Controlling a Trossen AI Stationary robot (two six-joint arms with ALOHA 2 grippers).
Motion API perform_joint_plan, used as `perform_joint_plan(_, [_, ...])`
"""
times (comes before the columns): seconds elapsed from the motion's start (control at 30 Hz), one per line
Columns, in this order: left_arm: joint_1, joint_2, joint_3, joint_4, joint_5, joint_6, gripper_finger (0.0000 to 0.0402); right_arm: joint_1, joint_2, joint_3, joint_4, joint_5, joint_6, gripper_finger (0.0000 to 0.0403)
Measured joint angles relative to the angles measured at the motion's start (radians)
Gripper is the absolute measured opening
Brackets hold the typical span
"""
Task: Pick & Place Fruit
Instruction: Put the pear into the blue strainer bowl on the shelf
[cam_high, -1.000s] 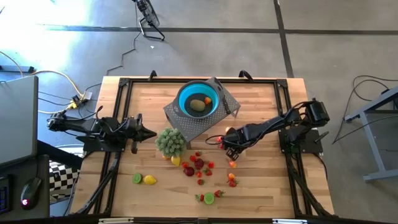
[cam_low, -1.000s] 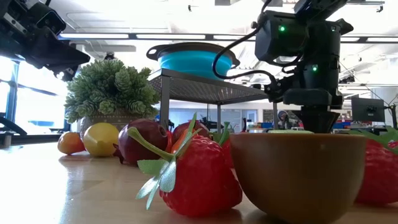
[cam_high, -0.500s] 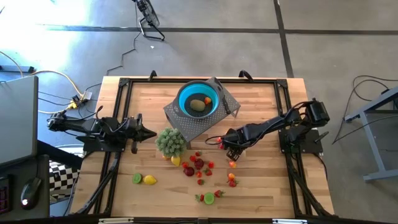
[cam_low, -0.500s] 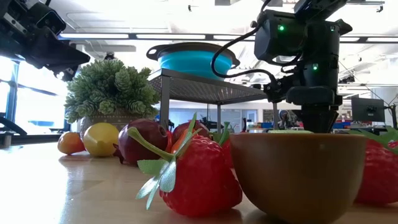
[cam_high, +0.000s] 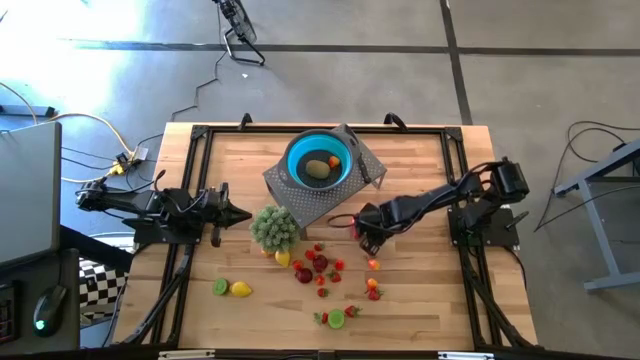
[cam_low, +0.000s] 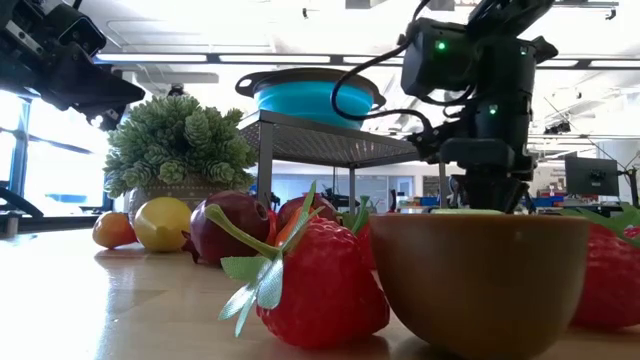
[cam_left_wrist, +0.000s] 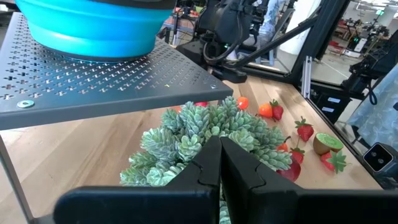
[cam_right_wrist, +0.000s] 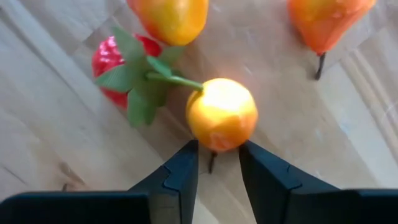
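My right fingers (cam_right_wrist: 214, 171) stand slightly parted around the stem of a small orange fruit (cam_right_wrist: 221, 114), just right of the plant (cam_high: 274, 228). More fruit (cam_high: 320, 265) lies scattered on the bench (cam_high: 420, 300) below the plant. My left fingers (cam_left_wrist: 221, 163), closed and empty, wait at its left.

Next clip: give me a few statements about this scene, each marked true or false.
1. The blue bowl sits on the metal rack. True.
2. The bowl is empty. False: a brownish green fruit lies in it.
3. The left gripper has its jaws shut. True.
4. The right gripper is above the plant. False: it is over the table by the rack's corner, apart from the plant.
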Motion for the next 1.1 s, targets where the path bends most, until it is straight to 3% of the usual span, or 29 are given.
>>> perform_joint_plan(0.37, [0.0,0.0,0.0,0.0,0.0,0.0,0.0001,0.001,-0.001,0.0,-0.003,-0.016,0.0,0.0106])
perform_joint_plan(0.8, [0.0,0.0,0.0,0.0,0.0,0.0,0.0001,0.001,-0.001,0.0,-0.002,-0.014,0.007,0.0011])
perform_joint_plan(1.1, [0.0,0.0,0.0,-0.001,0.0,0.0,0.0001,0.001,-0.001,0.0,-0.003,-0.034,0.011,0.0004])
